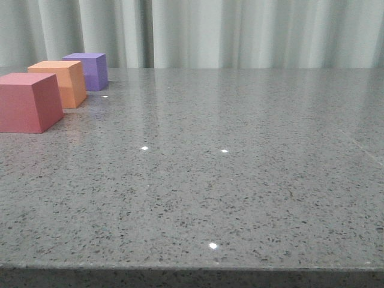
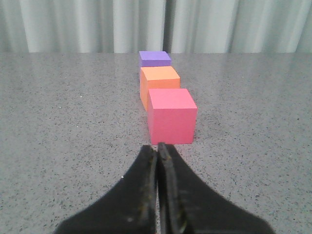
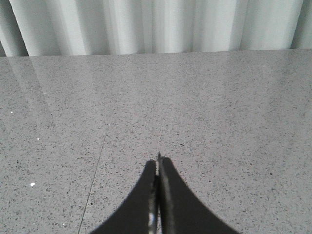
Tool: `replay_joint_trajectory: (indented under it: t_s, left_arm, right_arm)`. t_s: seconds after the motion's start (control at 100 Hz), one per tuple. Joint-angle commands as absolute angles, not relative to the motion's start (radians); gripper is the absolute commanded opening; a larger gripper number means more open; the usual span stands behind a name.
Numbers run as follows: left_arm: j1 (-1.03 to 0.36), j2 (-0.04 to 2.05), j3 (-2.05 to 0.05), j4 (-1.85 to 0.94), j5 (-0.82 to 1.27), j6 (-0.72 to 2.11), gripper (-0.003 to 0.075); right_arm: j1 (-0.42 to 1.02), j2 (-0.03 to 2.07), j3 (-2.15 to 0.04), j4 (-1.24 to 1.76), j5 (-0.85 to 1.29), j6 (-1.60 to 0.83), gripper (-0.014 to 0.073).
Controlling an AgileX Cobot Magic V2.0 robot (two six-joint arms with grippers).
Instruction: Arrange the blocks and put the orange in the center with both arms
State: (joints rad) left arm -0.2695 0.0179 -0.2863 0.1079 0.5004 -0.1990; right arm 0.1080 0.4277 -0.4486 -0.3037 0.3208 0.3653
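Note:
Three cubes stand in a row at the far left of the grey table: a red-pink cube [image 1: 29,102] nearest, the orange cube [image 1: 62,83] behind it, a purple cube [image 1: 88,71] farthest. The left wrist view shows the same row, red-pink cube [image 2: 171,116], orange cube [image 2: 160,84], purple cube [image 2: 155,58]. My left gripper [image 2: 157,147] is shut and empty, its tips just short of the red-pink cube. My right gripper [image 3: 157,160] is shut and empty over bare tabletop. Neither gripper shows in the front view.
Grey speckled tabletop [image 1: 228,168] stretches to the right of the cubes. A pale curtain [image 1: 240,30] hangs behind the far edge. A thin seam line [image 3: 95,170] runs across the tabletop in the right wrist view.

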Motion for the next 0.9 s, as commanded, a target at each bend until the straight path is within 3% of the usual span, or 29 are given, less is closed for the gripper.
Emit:
replay_joint_trajectory:
  t_s: [0.0, 0.5, 0.89]
  left_arm:
    - [-0.26, 0.032, -0.285, 0.126, 0.385, -0.198, -0.002]
    - [-0.03, -0.04, 0.018, 0.088, -0.125, -0.198, -0.002]
    - [-0.028, -0.04, 0.045, 0.11, -0.094, -0.197, -0.002]
  right_arm:
    - [0.104, 0.43, -0.474, -0.325, 0.245, 0.354, -0.011]
    - [0.104, 0.431, -0.474, -0.325, 0.245, 0.354, -0.011]
    - [0.104, 0.432, -0.474, -0.325, 0.244, 0.354, -0.011]
